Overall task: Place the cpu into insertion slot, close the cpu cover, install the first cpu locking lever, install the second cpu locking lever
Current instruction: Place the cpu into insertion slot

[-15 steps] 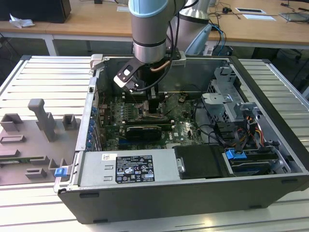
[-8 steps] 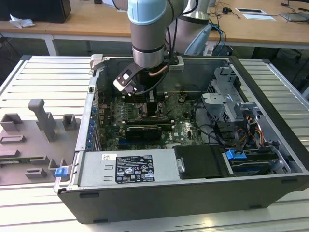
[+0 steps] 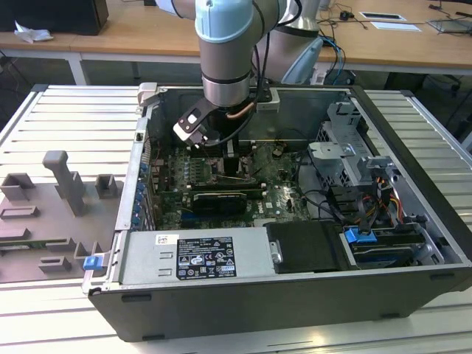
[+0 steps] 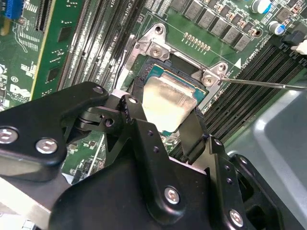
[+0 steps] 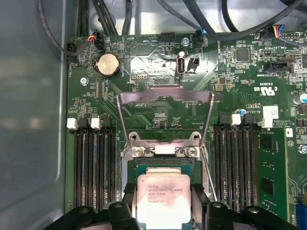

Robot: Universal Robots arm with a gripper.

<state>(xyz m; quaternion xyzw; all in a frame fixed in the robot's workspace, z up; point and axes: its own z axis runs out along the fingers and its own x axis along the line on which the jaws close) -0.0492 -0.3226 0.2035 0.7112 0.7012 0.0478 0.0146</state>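
1. The gripper (image 4: pixel 164 114) is open around the cpu (image 4: pixel 168 98), with its black fingers (image 4: pixel 194 134) at two opposite edges of the chip.
2. The cpu lies between those fingers, directly at the insertion slot (image 5: pixel 165 151) and low inside its rim. Whether it is fully seated cannot be told.
3. The cpu is a flat square with a pale, smooth metal top and a thin green border.
4. The insertion slot is square, with a silvery rim and screw heads at its corners, set into the green circuit board (image 5: pixel 86 96).
5. The cpu cover (image 5: pixel 165 96), a thin silvery frame with a square window, stands swung up beyond the slot, apart from the gripper.
6. A locking lever (image 4: pixel 268 85), a thin bare steel wire, stands free beside the slot.
7. In the exterior view the arm (image 3: pixel 225 51) reaches down into an open dark computer case (image 3: pixel 295 317) lying on a ribbed metal surface (image 3: pixel 66 118).
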